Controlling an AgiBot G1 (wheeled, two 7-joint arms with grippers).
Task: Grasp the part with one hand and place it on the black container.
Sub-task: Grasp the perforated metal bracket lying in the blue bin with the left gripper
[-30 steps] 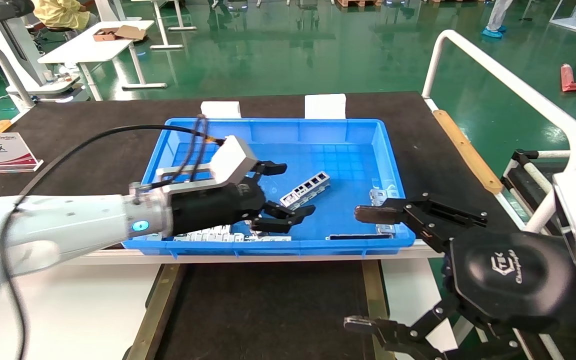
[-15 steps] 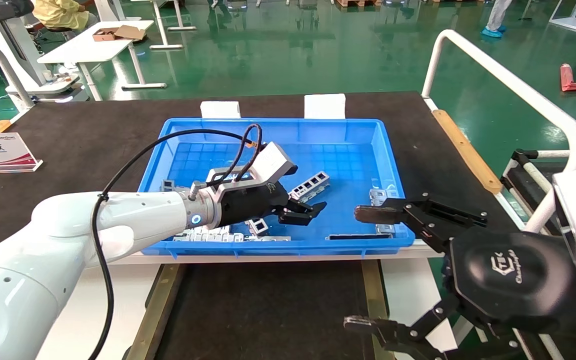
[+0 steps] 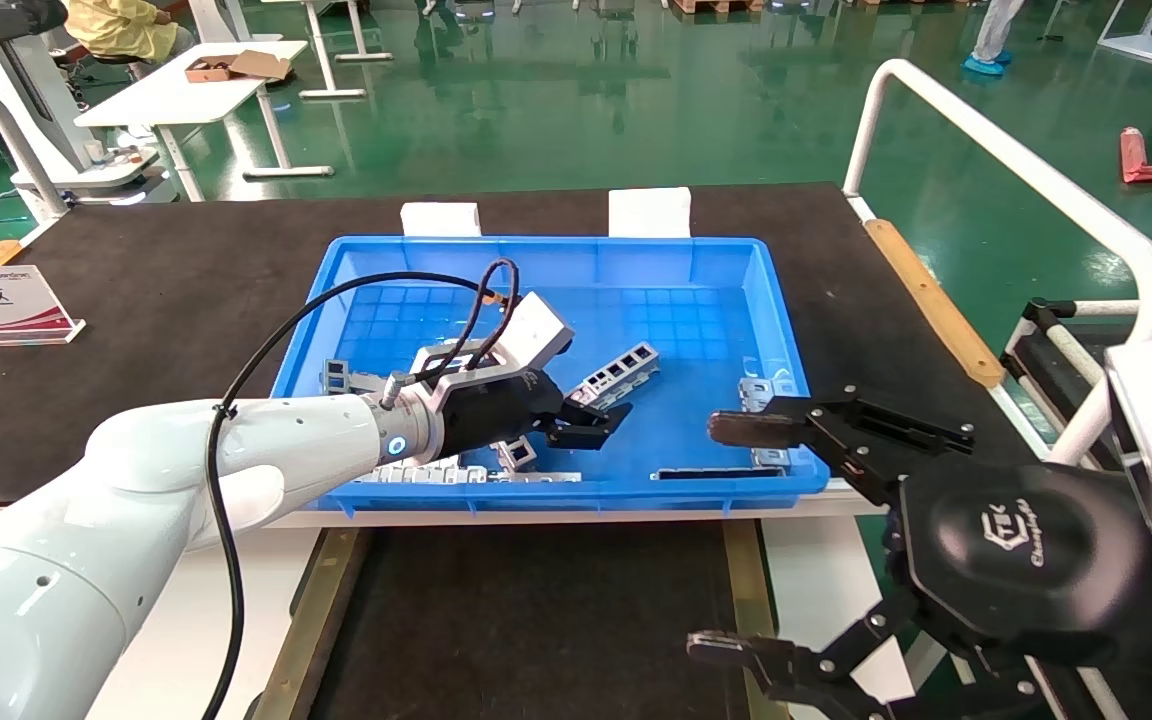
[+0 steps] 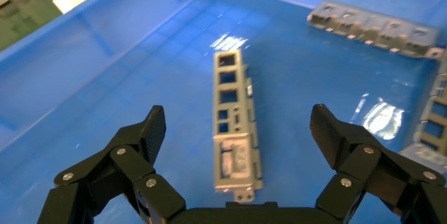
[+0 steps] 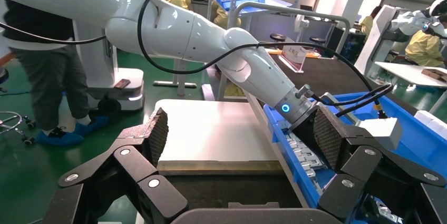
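Two grippers in frame, only one at work. L gripper (image 3: 586,425) is down inside the blue bin (image 3: 776,330), low over its floor, fingers spread wide w/ nothing between the pads. Head view hides most of what's under it; L wrist view fills that in: the part (image 4: 234,124) lies flat on the bin floor, centred in the gap between the two fingers (image 4: 150,132), not touched by either. Its near end sits just under the palm, far end points straight away from the wrist toward the bin's inner wall, so long axis runs along the gripper's reach, crosswise to the closing direction. In head view the part (image 3: 621,372) shows as a slanted bar, far end aimed up-right toward the bin's back right corner.

Other bits nearby: a second ladder-like bar (image 4: 374,29) lies well apart near the R wall, more grey pieces (image 3: 436,472) line the bin's front wall, a few (image 3: 761,395) sit at the R wall. None lie btwn the fingers and the part.

Black container (image 3: 536,620) sits in front of the bin, nearest the robot, brass rail on each side.

R gripper (image 3: 726,540) hangs parked off the bin's front right corner, fingers wide apart, holding nothing; R wrist view looks past its fingers (image 5: 158,129) at the L arm (image 5: 211,39) reaching into the bin.
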